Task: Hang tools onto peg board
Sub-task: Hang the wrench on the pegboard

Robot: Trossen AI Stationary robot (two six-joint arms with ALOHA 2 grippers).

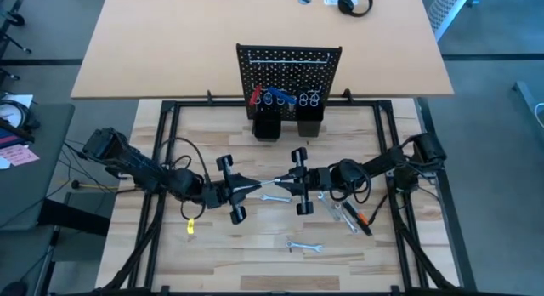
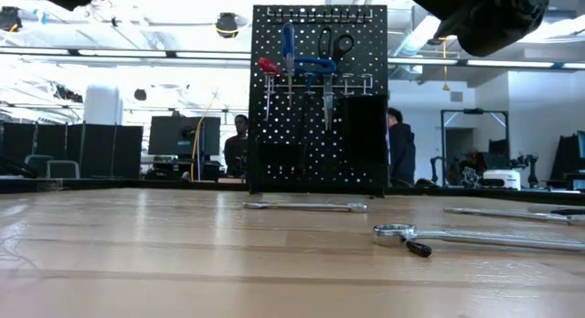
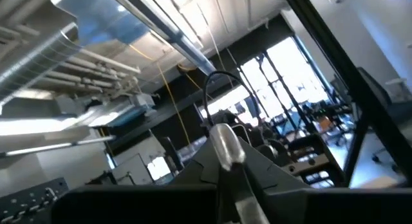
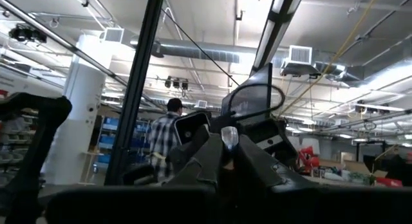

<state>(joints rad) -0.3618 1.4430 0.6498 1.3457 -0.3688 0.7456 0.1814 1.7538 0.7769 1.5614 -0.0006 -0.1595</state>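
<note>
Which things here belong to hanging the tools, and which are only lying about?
Job: peg board; held wrench between left gripper and right gripper, mid-table; loose wrench; orange-and-black tool.
Lying about: headphones.

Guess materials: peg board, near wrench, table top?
Peg board: looks like black-coated sheet metal; thin, evenly punched holes, matte. Wrench: bright bare or plated steel, going by its silver shine. Table top: light wood planks, with visible grain and seams; finish unclear.
</note>
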